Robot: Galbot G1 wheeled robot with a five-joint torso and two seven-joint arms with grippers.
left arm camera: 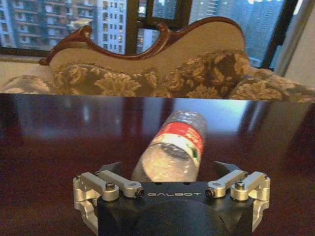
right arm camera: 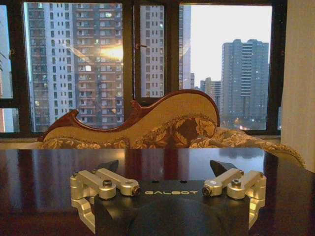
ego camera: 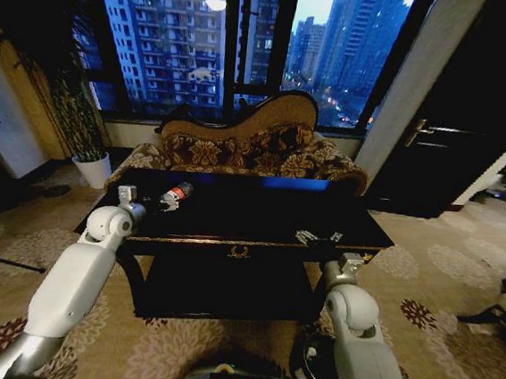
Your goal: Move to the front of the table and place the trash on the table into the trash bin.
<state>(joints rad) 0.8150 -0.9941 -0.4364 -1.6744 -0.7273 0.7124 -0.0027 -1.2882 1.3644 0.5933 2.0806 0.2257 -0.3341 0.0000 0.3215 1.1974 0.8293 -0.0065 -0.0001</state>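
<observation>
Standing before a dark, glossy desk (ego camera: pixel 260 213) with gold edge trim and a gold emblem on its front, the robot faced a brown floral sofa (ego camera: pixel 248 149) set against tall windows (ego camera: pixel 241 36) that looked out on high-rise blocks in dusk light. The desk's polished top mirrored the sofa and the sky, and a lower shelf (ego camera: pixel 226 285) lay under it. A patterned carpet (ego camera: pixel 432 287) covered the floor, a white plant pot (ego camera: pixel 93 170) stood at the left wall, and a dark door (ego camera: pixel 456 128) was at the right.

The left tool (left arm camera: pixel 170 169) hung low over the desk's left part with its jaws spread wide, released, and the clear plastic bottle (left arm camera: pixel 173 147) with its red label lay on its side between them, close to the tool's body, not gripped. The right tool (right arm camera: pixel 167 167) hovered over the desk's right front edge, jaws also spread and holding nothing. A round black trash bin (ego camera: pixel 313 361) sat on the carpet by the right arm.
</observation>
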